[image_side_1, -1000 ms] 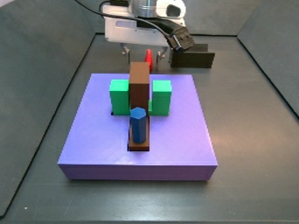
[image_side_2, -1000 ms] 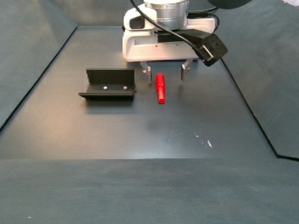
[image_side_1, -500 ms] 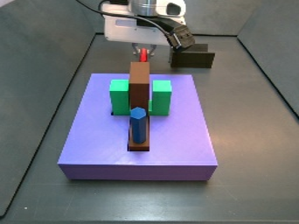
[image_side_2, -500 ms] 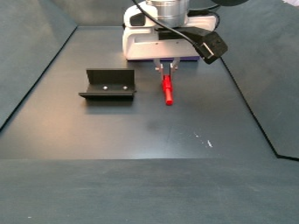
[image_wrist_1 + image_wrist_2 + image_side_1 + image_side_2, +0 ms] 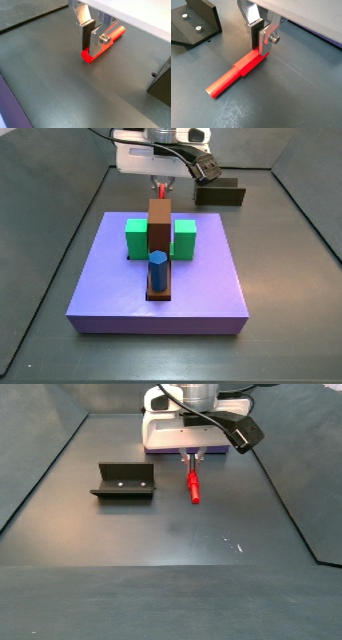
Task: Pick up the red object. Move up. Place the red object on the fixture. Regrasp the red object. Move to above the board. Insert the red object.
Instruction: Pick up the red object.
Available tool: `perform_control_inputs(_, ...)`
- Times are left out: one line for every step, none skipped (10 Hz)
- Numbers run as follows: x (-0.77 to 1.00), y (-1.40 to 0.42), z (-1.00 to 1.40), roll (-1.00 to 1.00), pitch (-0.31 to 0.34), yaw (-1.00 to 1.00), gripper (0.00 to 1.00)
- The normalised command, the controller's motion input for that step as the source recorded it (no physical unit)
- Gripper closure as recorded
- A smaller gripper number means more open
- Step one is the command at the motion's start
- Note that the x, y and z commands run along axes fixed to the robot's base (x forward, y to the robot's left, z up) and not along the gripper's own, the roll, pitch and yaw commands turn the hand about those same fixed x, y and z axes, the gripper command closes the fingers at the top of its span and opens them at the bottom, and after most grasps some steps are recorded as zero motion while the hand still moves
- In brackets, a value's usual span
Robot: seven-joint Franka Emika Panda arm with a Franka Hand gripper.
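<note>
I go across a side view from left to right. On the left sits the fixture (image 5: 123, 481), a dark bracket on the floor. To its right, near the middle, lies the red object (image 5: 194, 484). Just above it, at the top middle, is my gripper (image 5: 190, 452).

The gripper is clamped on the red object. In both wrist views the fingers (image 5: 262, 41) press on one end of the stick, and the rest of it pokes out past them. I think it is still on the floor now, held by its end.

The thing that matters for my next move: the stick's long axis runs down the picture, from the gripper toward the lower edge. The fixture lies to the left of the stick, apart from it, not touching. So I judge I must carry the stick left to set it on the fixture.

In a side view the board (image 5: 160, 288), a big purple slab, fills the middle. The brown bar (image 5: 159, 228) on it hides most of the stick, with the gripper (image 5: 162, 180) above.

I see no words, labels or brand names I can read.
</note>
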Motion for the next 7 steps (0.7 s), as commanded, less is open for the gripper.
perform_control_inputs(0.0, 0.0, 0.0, 0.0, 0.0, 0.0, 1.0)
perform_control_inputs(0.0, 0.0, 0.0, 0.0, 0.0, 0.0, 1.0)
perform_control_inputs(0.0, 0.0, 0.0, 0.0, 0.0, 0.0, 1.0)
perform_control_inputs(0.0, 0.0, 0.0, 0.0, 0.0, 0.0, 1.0)
perform_control_inputs(0.0, 0.0, 0.0, 0.0, 0.0, 0.0, 1.0)
perform_control_inputs(0.0, 0.0, 0.0, 0.0, 0.0, 0.0, 1.0)
perform_control_inputs(0.0, 0.0, 0.0, 0.0, 0.0, 0.0, 1.0)
